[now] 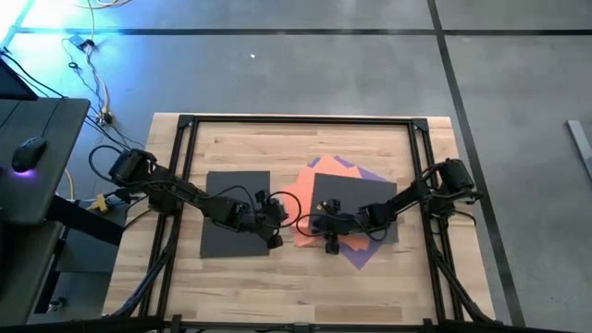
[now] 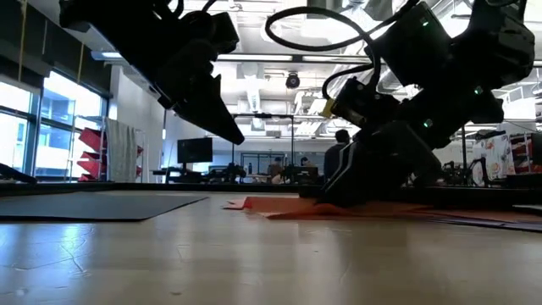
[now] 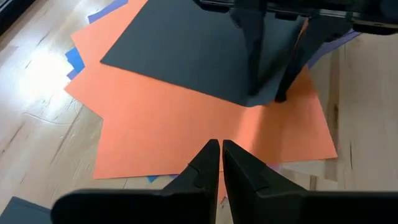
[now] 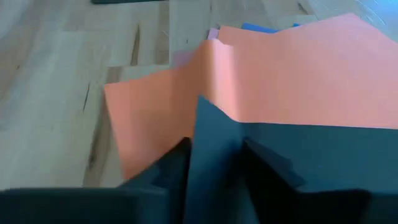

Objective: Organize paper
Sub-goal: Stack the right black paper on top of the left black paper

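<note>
R gripper (image 1: pixel 330 225) pinches dark grey sheet's (image 1: pixel 356 199) corner atop orange sheet (image 3: pixel 186 124), pile mid-table toward R edge; L gripper (image 1: pixel 275 220) clenched, empty, just beside pile's L edge.

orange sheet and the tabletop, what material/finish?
Orange sheet: looks like thin matte paper or light card; flat uniform colour, no gloss, an edge lifting off the table in the low view. Tabletop: light wood, probably butcher-block planks; visible grain and seams, slight sheen.

Backlit low view, silhouetted arms; right wrist foreground blurred, perhaps defocused.
</note>
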Action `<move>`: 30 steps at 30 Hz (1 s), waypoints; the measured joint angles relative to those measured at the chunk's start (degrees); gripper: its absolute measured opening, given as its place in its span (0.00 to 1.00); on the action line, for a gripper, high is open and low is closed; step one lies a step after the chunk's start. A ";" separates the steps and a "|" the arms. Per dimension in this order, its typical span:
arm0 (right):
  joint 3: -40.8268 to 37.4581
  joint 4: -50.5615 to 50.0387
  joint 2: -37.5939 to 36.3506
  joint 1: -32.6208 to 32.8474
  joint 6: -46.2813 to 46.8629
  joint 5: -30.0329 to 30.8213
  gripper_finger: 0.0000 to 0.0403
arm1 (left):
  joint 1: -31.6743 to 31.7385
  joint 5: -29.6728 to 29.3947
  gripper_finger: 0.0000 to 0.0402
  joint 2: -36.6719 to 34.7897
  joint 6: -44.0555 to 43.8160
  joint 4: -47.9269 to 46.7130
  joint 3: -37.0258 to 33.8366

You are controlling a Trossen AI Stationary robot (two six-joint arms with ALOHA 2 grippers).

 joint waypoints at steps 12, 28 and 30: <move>-0.32 -2.31 -6.50 -0.04 -2.80 -0.62 0.02 | -1.46 -0.42 0.00 0.32 0.56 1.69 -0.55; -0.23 -1.78 -6.88 -0.04 -3.56 -0.42 0.00 | 1.33 4.72 0.35 14.46 20.13 30.53 0.62; -0.23 -1.78 -6.88 -0.04 -3.56 -0.42 0.00 | 1.99 4.89 0.39 15.97 19.85 30.51 1.64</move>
